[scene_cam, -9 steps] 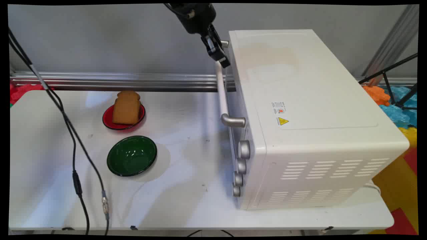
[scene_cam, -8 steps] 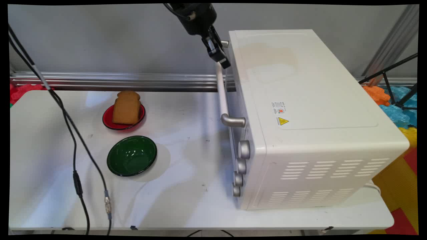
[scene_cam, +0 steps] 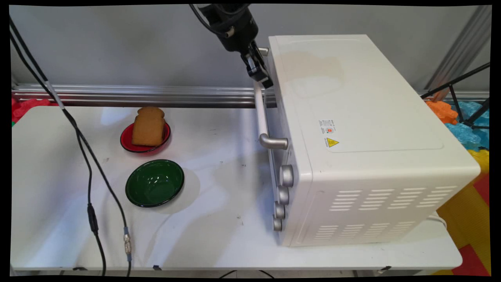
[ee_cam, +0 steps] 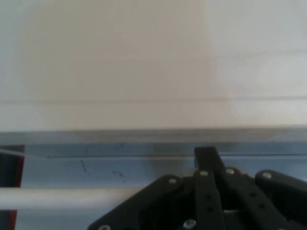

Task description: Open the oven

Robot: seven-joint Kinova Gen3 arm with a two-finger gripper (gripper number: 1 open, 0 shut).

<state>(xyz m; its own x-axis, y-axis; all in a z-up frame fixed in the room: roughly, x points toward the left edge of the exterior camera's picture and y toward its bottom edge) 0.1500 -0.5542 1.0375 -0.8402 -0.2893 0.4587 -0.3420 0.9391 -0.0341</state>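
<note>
White boxy metal toaster oven (scene_cam: 352, 117) stands on the right half of the white table (scene_cam: 219, 235), its door side facing left toward the open tabletop. A long, pale, smooth bar handle (scene_cam: 260, 117) runs along the door's top edge on two curved silver brackets. Four silver knobs (scene_cam: 286, 175) sit in a row at the near end of the front.

The black two-finger gripper (scene_cam: 260, 74) reaches down from the top edge, right at the far end of the bar and close against the oven's upper front corner. In the hand view the bar passes behind the black linkage, with the oven's pale top just beyond. The pincer is closed, but not on the bar.

The oven looks heavy and rigid. The bar looks stiff, rounded and probably slippery. The stretch between its brackets seems the surest place to hold.

Well to the left, a brown slice of bread (scene_cam: 148, 126) leans on a small red plate (scene_cam: 126, 143). A dark green bowl (scene_cam: 154, 183) sits just in front. Black cables (scene_cam: 90, 188) hang on the left.
</note>
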